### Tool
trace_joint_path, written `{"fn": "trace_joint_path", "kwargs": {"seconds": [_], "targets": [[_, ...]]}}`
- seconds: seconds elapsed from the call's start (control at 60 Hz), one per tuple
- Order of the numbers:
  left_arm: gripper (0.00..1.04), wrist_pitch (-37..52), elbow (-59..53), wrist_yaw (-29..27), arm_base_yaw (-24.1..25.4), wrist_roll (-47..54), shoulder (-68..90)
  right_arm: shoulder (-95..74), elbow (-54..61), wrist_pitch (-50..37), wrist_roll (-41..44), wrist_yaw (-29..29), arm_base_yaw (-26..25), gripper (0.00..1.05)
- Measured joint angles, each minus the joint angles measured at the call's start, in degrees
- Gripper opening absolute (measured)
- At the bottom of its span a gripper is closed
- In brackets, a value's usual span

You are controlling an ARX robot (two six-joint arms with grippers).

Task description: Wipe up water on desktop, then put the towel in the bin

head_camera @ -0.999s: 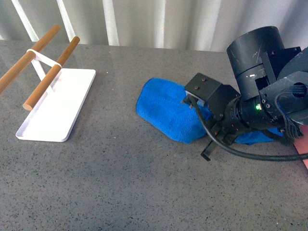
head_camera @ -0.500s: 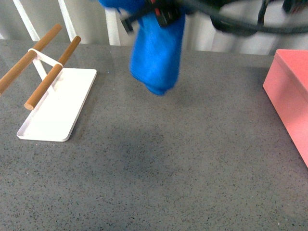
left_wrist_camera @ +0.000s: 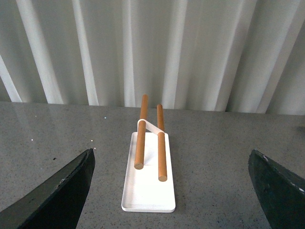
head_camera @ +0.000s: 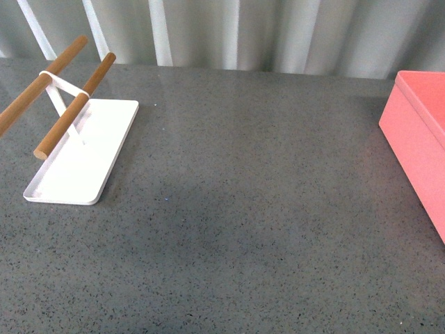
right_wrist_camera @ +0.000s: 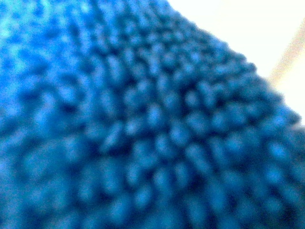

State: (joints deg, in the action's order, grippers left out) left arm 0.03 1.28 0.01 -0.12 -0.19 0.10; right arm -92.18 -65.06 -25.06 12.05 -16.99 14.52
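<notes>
Now towel [right_wrist_camera: 143, 124] gone from counter [head_camera: 243, 229], lifted out of front view; blue loops fill most of right wrist view. Right jaws hidden, grip cannot tell. Left jaws spread, empty. Wiping seemingly done; carry to bin [head_camera: 417, 132] likely next.

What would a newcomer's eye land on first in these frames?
The blue towel fills most of the right wrist view, blurred and very close to the lens. In the front view the salmon-pink bin stands at the right edge of the dark speckled desktop. A white tray with two wooden rods sits at the far left, and no towel or arm shows there.
</notes>
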Motion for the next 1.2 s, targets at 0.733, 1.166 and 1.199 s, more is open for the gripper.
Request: {"fn": "trace_joint_path", "kwargs": {"seconds": [0.733,1.166,1.199], "targets": [[0.98,0.0,0.0,0.0,0.0,0.0,0.0,-0.2,15.0,-3.7,0.9,4.5,-19.0,0.13],[0.98,0.0,0.0,0.0,0.0,0.0,0.0,-0.2,15.5,-2.8,-0.5,6.2,-19.4,0.87],[0.98,0.0,0.0,0.0,0.0,0.0,0.0,-0.2,15.5,-2.8,-0.5,6.2,-19.4,0.92]]}}
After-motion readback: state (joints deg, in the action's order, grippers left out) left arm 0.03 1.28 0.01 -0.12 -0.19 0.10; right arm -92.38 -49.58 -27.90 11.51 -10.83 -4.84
